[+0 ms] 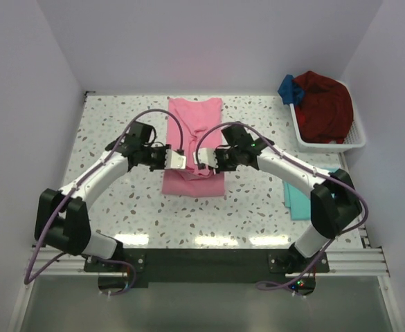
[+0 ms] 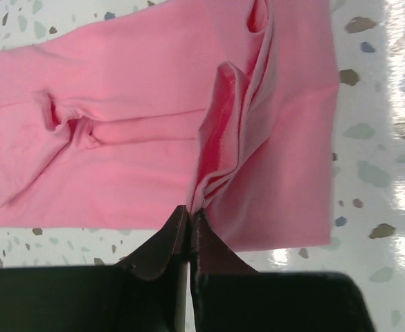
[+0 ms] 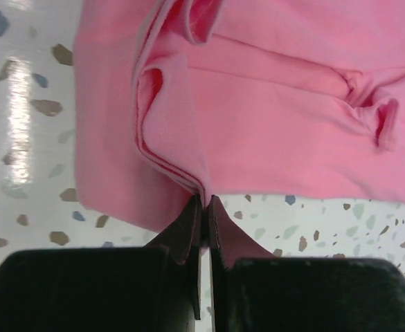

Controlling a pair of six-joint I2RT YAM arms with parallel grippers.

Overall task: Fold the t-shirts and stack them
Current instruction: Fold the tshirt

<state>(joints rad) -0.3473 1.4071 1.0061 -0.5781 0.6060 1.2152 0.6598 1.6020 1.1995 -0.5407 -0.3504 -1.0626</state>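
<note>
A pink t-shirt (image 1: pixel 195 117) lies lengthwise in the middle of the speckled table, partly folded. My left gripper (image 1: pixel 179 161) is shut on a bunched fold of its cloth; in the left wrist view the pink t-shirt (image 2: pixel 119 145) rises in pleats into my left gripper (image 2: pixel 190 209). My right gripper (image 1: pixel 203 164) pinches the same shirt from the other side, and the right wrist view shows the pink t-shirt (image 3: pixel 292 117) layered edge caught in my right gripper (image 3: pixel 205 199). A teal t-shirt (image 1: pixel 298 200) lies at the right, half hidden under the right arm.
A white basket (image 1: pixel 354 142) at the back right holds a dark red garment (image 1: pixel 323 104) and a blue one (image 1: pixel 289 88). Side walls close in the table on the left and right. The metal rail (image 1: pixel 202 259) with the arm bases runs along the near edge.
</note>
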